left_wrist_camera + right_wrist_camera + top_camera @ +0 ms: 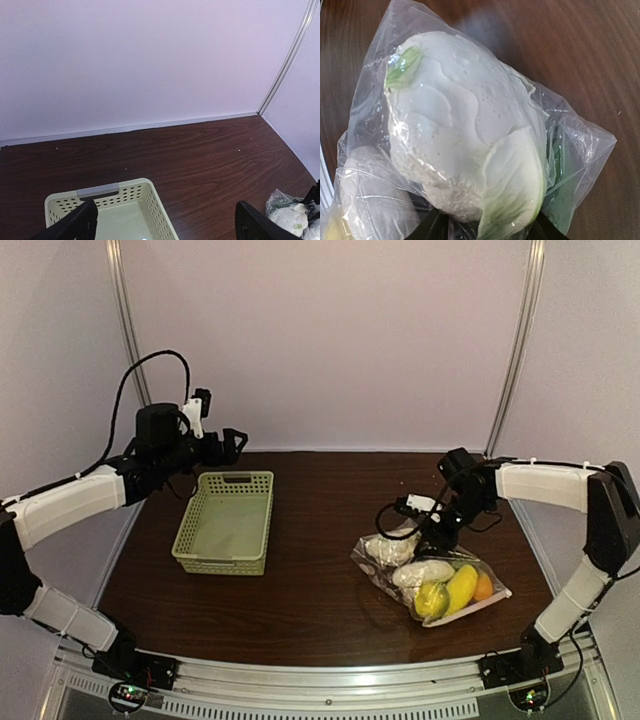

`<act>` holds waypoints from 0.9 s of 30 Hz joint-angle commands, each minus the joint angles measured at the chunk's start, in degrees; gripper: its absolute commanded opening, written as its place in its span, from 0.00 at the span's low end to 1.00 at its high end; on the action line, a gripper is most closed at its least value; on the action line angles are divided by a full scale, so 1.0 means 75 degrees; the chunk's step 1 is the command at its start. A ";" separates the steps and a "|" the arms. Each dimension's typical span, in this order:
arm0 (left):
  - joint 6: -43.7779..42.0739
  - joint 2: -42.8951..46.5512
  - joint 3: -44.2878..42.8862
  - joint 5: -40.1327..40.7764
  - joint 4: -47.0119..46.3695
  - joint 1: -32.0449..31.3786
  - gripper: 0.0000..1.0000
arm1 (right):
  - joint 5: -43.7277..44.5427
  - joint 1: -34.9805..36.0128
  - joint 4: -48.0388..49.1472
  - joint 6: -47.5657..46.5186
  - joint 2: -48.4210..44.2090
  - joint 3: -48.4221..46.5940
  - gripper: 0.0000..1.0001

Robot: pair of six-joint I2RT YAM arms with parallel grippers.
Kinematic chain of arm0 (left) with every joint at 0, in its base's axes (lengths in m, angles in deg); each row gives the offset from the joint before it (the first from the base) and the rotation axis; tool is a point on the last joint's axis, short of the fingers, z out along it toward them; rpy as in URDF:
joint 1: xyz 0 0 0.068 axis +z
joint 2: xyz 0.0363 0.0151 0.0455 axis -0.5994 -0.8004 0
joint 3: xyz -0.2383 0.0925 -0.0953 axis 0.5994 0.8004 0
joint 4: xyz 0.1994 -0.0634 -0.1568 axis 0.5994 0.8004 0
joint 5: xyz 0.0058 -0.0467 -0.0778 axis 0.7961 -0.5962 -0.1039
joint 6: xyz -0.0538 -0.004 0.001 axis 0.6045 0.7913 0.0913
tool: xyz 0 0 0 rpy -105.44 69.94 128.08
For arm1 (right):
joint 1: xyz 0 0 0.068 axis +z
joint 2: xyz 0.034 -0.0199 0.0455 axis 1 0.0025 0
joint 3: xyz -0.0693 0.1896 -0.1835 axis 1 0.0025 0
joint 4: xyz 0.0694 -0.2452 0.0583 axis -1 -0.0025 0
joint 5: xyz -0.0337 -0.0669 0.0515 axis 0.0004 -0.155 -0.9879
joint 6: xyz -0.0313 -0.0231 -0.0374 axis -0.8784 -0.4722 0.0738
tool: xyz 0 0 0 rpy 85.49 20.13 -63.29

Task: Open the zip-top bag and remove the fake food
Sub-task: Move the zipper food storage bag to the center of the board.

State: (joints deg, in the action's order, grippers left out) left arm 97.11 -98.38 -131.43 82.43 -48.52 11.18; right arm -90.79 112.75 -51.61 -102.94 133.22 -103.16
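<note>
top / left gripper: up in the air past the far edge of the basket, well apart from the bag, holding nothing.
top / right gripper: down on the far end of the bag, right side of the table.
top / food: all inside the bag. Whitish lumps at the far end; yellow, green and orange at the near end. None in the basket.
left wrist / fingers: spread wide, nothing between them. Basket below, bag corner at lower right.
right wrist / bag: fills the frame, film stretched over a white piece with green leaves. Second pale lump at lower left.
right wrist / right gripper: dark tips at the bottom edge, one each side of the white piece's lower end, film between them. Partly apart; can't tell if they bite or just straddle.
zip strip: can't pick it out in any view.
step (my read): right is getting a hold on the bag's far end. Bag not yet open.
grip: pinch film only, not the lump. A lump in the jaws means slip and no slack to peel, so take a loose fold near the edge.
edge check: confirm which edge carries the zip before pulling. The far end may be the closed bottom.
left arm: has to cross over and take the opposite lip. Pull the lips apart sideways, low to the table, so the food doesn't spill.
risk: thin crinkly film, a shallow bite will slide off.
</note>
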 commanded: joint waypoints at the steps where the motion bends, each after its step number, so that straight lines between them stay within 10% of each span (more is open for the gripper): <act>1: -0.0453 -0.0342 -0.0584 0.0654 0.0709 0.0067 0.98 | -0.0113 0.0053 0.1156 0.1379 0.1532 -0.1671 0.47; 4: -0.0015 -0.0310 -0.0829 0.0702 0.1020 0.0368 0.97 | -0.0269 0.0053 0.0687 0.1885 0.2732 -0.3335 0.43; 8: 0.1293 0.0119 0.0363 -0.1817 -0.0845 0.1751 0.97 | -0.0587 0.0032 -0.0291 0.1874 0.3460 -0.4704 0.51; 16: 0.1263 -0.0497 0.0358 -0.3980 -0.1616 0.2043 0.97 | -0.0789 0.0029 -0.1029 0.0809 0.1181 -0.3474 0.82; 23: 0.0858 -0.0478 0.0467 -0.3456 -0.1586 0.1839 0.97 | -0.0325 0.0211 -0.0566 -0.0110 -0.0592 -0.0629 0.70; 27: 0.0148 -0.0396 0.0235 -0.1128 -0.0670 0.1475 0.97 | -0.0930 0.0459 -0.0330 -0.0252 -0.1245 0.0221 0.64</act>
State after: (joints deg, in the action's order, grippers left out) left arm 104.08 -101.96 -126.82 59.59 -58.31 24.80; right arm -95.68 114.13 -55.39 -101.83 127.04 -106.00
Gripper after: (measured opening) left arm 0.974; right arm 0.668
